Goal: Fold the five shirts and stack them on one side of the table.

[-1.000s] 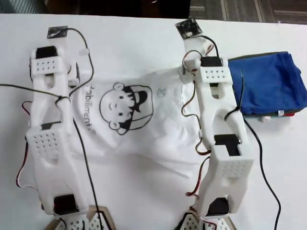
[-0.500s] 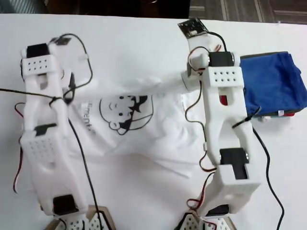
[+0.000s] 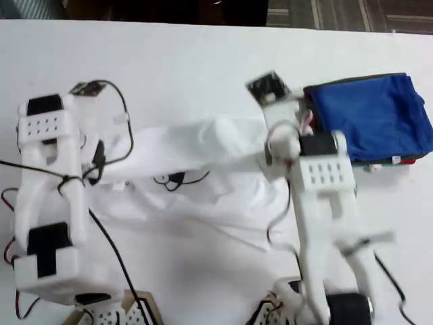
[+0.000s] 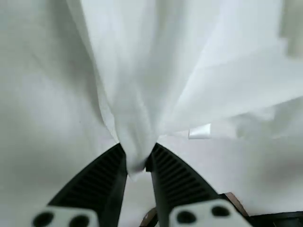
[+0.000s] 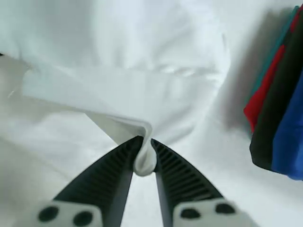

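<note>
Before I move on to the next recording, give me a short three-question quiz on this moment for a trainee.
1. True or false: both pairs of jaws are shut on the white shirt.
2. Which colour tops the folded stack? A red, B blue, C green.
3. Fill in: the folded stack lies on the robot's ___ side of the table.
Key: 1 true; 2 B; 3 right.
</note>
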Controlling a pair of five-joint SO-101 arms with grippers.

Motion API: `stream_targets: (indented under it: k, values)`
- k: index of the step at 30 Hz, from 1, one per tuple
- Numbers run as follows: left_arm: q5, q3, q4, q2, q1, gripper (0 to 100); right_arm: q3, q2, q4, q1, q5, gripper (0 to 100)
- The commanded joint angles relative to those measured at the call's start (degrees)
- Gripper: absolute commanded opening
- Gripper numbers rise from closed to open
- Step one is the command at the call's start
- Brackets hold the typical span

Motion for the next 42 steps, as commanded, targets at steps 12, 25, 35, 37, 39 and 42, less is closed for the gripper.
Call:
stream_targets:
  k: [12, 25, 35, 37, 39, 42]
  values:
    - [-6.3, 17.0, -8.5, -6.2, -4.6, 3, 21.4, -16.6, -1.8, 4.0, 5.9, 2.0]
    - [-6.7, 20.1, -9.7, -6.5, -4.7, 3, 24.6, -16.7, -1.7, 4.1, 7.0, 2.0]
    - [-11.4, 20.4, -9.5, -6.4, -4.8, 4, 28.7, -16.7, -3.4, 4.0, 7.1, 7.4]
    - [-11.3, 18.5, -8.2, -6.5, -4.8, 10, 28.5, -16.7, -3.4, 4.0, 7.1, 14.6]
    - [-11.5, 15.5, -6.0, -6.5, -4.9, 18, 28.0, -16.7, -3.4, 3.8, 7.1, 20.6]
    - [-11.2, 8.9, -1.5, -6.5, -5.6, 25, 25.9, -16.7, -2.7, 2.4, 7.1, 21.9]
